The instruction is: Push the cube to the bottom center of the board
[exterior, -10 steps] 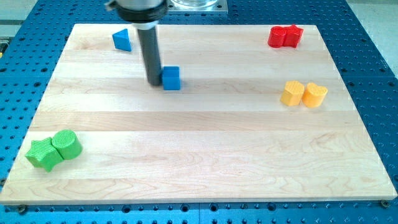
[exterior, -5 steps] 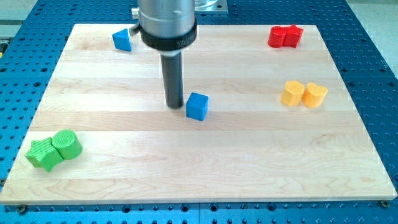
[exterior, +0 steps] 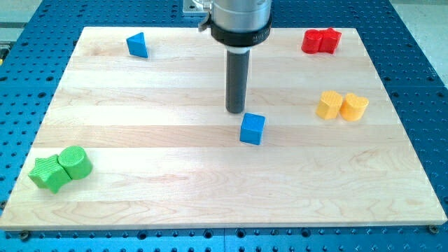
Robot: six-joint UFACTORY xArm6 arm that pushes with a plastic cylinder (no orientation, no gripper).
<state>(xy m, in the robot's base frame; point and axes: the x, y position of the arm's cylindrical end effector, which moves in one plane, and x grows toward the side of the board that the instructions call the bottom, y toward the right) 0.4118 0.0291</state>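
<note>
Eight small blocks lie on the pale wooden board (exterior: 210, 182), which rests on a blue perforated table (exterior: 420, 42). The blue cube (exterior: 253, 129) sits a little right of the board's middle, roughly halfway between the far and near edges, turned slightly so one corner faces the near side. My tip (exterior: 236, 112) stands just beyond the cube on its far-left side, very close to its upper corner; whether the two actually touch cannot be told from this angle. The arm carries no fingers at all, only the straight dark rod hanging from a grey cylindrical mount at the far edge, so there is nothing to spread or pinch. A blue triangular block (exterior: 138, 45) lies far off in the far-left part of the board, well apart from the cube. In the far-right corner a red block (exterior: 321, 40) of irregular shape appears to be two red pieces pressed together. Lower on the right, two yellow blocks (exterior: 341, 106) sit side by side, touching. In the near-left corner a green star-like block (exterior: 47, 173) touches a green cylinder (exterior: 75, 162).
</note>
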